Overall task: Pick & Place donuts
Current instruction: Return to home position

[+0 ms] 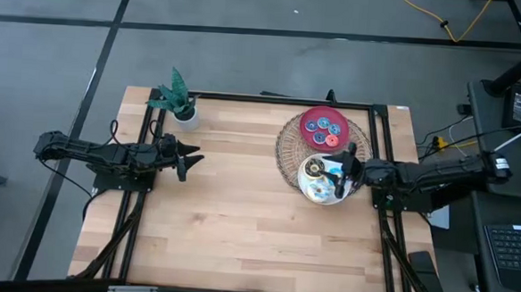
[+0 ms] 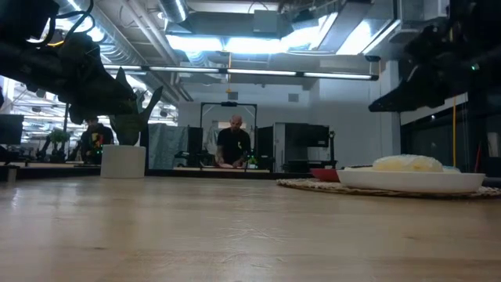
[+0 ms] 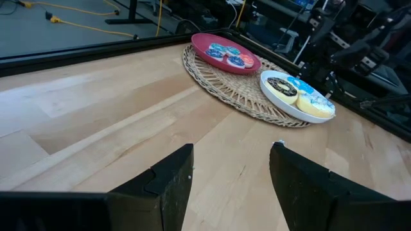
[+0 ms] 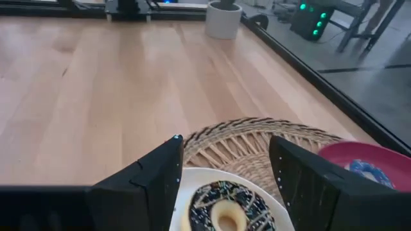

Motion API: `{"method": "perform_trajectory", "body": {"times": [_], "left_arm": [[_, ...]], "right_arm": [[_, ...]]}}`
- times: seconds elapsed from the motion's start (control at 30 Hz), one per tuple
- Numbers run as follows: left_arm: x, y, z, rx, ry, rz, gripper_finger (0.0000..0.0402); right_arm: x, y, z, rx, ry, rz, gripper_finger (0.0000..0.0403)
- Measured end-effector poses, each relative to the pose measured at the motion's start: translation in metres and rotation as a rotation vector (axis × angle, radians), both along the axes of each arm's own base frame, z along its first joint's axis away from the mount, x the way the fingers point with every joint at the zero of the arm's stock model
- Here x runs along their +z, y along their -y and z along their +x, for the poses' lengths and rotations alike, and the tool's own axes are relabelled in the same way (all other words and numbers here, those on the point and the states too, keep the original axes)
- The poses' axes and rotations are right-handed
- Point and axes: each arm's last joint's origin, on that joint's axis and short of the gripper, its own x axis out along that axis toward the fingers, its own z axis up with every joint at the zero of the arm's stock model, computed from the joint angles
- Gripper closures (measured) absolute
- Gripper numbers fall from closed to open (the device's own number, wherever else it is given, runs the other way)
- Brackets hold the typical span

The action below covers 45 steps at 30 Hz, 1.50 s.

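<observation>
Logged small donuts (image 3: 228, 54) flat on smooth red plate (image 3: 202, 46) at one edge of round woven mat (image 3: 218, 83), iced larger donuts (image 3: 282, 87) on white plate (image 3: 292, 114) opposite, under right gripper (image 4: 225, 142), spread and empty; left gripper (image 3: 232, 153) well off mat, likewise

Your left arm reaches in level from the left edge of the table (image 1: 238, 225), and its left pincer (image 1: 188, 157) is held clear above the surface with its fingers (image 3: 168, 186) parted. Your right arm stretches in from the right edge, its right pincer (image 1: 347, 168) likewise aloft, fingers spread wide.
</observation>
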Motion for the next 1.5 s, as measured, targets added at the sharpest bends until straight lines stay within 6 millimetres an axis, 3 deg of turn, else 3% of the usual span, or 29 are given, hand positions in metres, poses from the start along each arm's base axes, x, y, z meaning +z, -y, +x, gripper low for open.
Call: {"method": "perform_trajectory", "body": {"times": [0.6, 0.87, 1.5], "left_arm": [[0.000, 0.000, 0.000, 0.000, 0.000, 0.000, 0.0205], [0.000, 0.000, 0.000, 0.000, 0.000, 0.000, 0.0205], [0.000, 0.000, 0.000, 0.000, 0.000, 0.000, 0.0205]], "right_arm": [[-0.032, 0.010, -0.024, -0.091, 0.025, -0.015, 0.0171], [-0.028, 0.010, -0.026, -0.091, 0.073, -0.011, 0.0171], [0.003, 0.011, -0.045, -0.096, 0.431, 0.023, 0.0171]]}}
